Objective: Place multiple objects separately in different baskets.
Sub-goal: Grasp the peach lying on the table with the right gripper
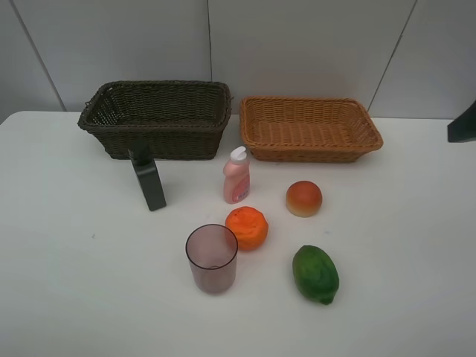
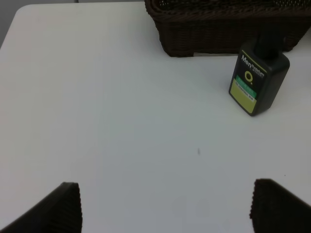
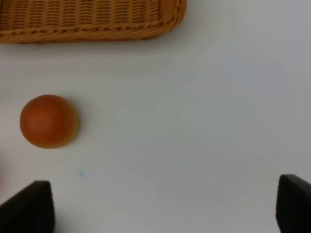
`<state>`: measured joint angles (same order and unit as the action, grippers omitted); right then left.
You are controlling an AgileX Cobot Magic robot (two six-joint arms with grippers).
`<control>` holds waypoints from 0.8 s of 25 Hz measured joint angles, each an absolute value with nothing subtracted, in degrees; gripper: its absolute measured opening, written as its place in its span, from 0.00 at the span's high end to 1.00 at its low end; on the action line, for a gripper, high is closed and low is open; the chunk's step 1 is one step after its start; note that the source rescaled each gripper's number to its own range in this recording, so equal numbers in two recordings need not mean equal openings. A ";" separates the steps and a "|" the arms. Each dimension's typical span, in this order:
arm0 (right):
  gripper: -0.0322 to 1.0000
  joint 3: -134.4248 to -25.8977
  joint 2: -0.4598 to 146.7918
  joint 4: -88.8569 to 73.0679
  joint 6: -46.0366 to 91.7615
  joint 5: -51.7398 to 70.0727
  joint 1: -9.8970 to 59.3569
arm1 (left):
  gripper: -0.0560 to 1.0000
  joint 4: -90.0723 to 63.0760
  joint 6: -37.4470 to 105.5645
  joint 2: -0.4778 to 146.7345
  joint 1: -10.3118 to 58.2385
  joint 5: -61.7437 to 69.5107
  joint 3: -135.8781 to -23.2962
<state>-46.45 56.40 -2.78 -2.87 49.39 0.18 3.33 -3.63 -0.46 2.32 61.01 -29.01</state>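
My left hand (image 2: pixel 167 208) and right hand (image 3: pixel 163 208) hang wide open, empty; a clumsy pinch could send the round peach (image 3: pixel 48 121) rolling.

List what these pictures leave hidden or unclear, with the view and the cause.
Pink bottle: label print too small, high view.
Dark bottle: small label print blurred, left wrist view.
Dark basket: mostly cut off by the frame edge, left wrist view.
Tan basket: mostly cut off by the frame edge, right wrist view.
Dark shape: cut off at the high view's right edge, unidentifiable.
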 joint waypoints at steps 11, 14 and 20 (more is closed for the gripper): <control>0.02 -53.58 83.79 -3.37 -19.21 42.89 17.10 | 0.09 3.33 -3.63 -0.46 2.32 61.01 -29.01; 0.02 -58.47 91.13 -0.96 -22.99 42.87 21.01 | 0.09 3.33 -3.63 -0.46 2.32 61.01 -29.01; 0.01 -67.29 101.73 3.02 -29.48 42.82 25.92 | 0.09 3.33 -3.63 -0.46 2.32 61.01 -29.01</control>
